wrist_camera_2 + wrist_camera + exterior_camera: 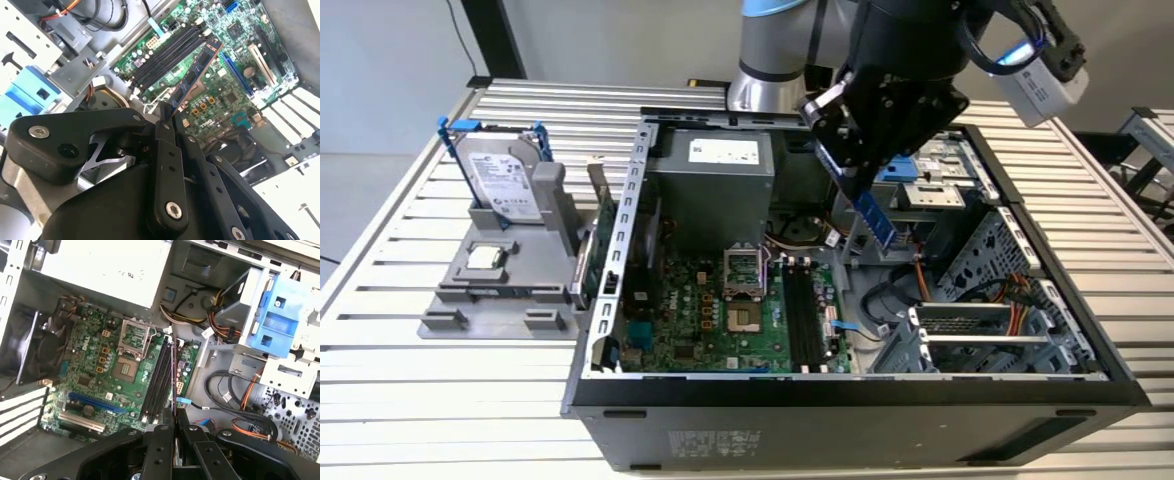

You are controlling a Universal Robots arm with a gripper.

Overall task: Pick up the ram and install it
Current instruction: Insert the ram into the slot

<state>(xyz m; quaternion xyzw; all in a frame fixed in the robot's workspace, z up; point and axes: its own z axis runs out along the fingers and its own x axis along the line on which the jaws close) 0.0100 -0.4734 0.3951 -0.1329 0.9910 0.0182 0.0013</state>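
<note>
My gripper (854, 180) is pinched shut around the middle of the ram (878, 218), holding it tilted in the air inside the open computer case (854, 395), over the black memory slots (803, 320) on the green board (707, 320). Cables (891, 300) lie just beside the slots on the exterior view's right, and a grey power box (714, 188) sits at the case's far edge. By the tabletop's (400, 370) edge on the exterior view's left, a grey stand (480, 300) holds a hard drive (500, 185).
</note>
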